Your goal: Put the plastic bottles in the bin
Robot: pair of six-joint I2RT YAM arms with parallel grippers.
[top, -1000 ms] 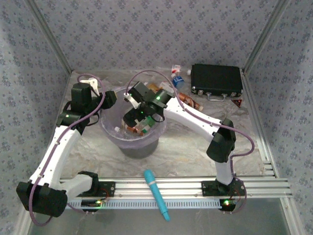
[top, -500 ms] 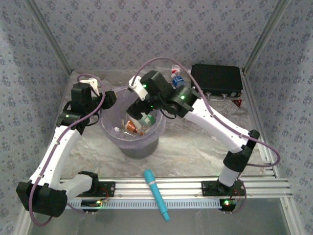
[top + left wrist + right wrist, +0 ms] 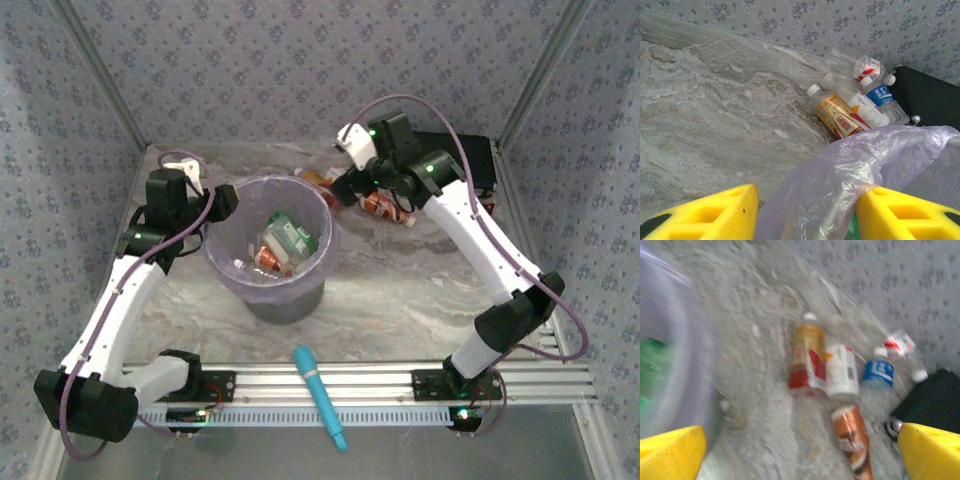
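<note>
Counting a few plastic bottles [image 3: 283, 245] already in the bin [image 3: 285, 292]; at least five loose bottles [image 3: 807, 357] lie on the table [image 3: 765, 430] behind it, near the black case [image 3: 935, 400], so I'd call it partway done. Right gripper [image 3: 800, 445] hangs over that pile, wide open and empty. Left gripper [image 3: 806, 200] straddles the bin's liner [image 3: 840, 170], half-open; can't tell if it pinches.

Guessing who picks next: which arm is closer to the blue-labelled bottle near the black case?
Right. The right fingers hover just short of the blue-labelled bottle, beyond the bin; the left fingers straddle the bin's rim, across the bin from it.
</note>
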